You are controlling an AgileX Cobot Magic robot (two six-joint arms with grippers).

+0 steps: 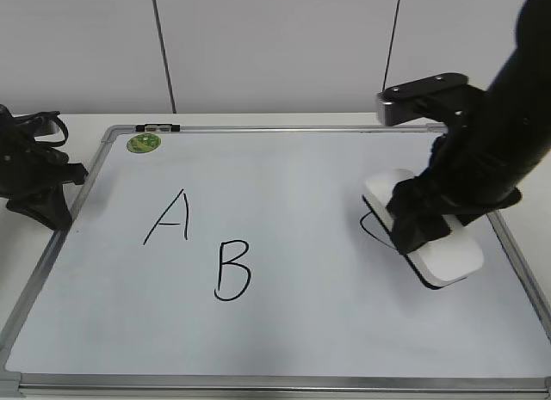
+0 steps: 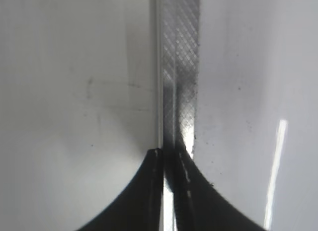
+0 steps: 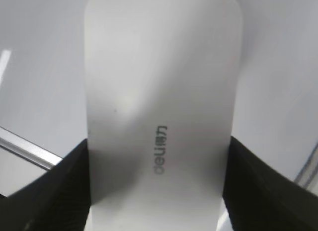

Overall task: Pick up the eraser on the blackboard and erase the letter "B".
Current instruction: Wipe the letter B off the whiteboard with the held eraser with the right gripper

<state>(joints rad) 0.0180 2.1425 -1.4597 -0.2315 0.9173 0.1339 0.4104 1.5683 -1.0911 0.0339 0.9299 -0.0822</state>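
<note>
Between right fingers [image 3: 54, 191]: eraser [image 3: 159, 92].

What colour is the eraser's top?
White, with small grey print; the eraser shows best in the right wrist view.

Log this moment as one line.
right gripper: fingers clamp white rounded-rectangle eraser | on white dry-erase blackboard | black marker letter "B": intact | left gripper: shut, idle
</note>
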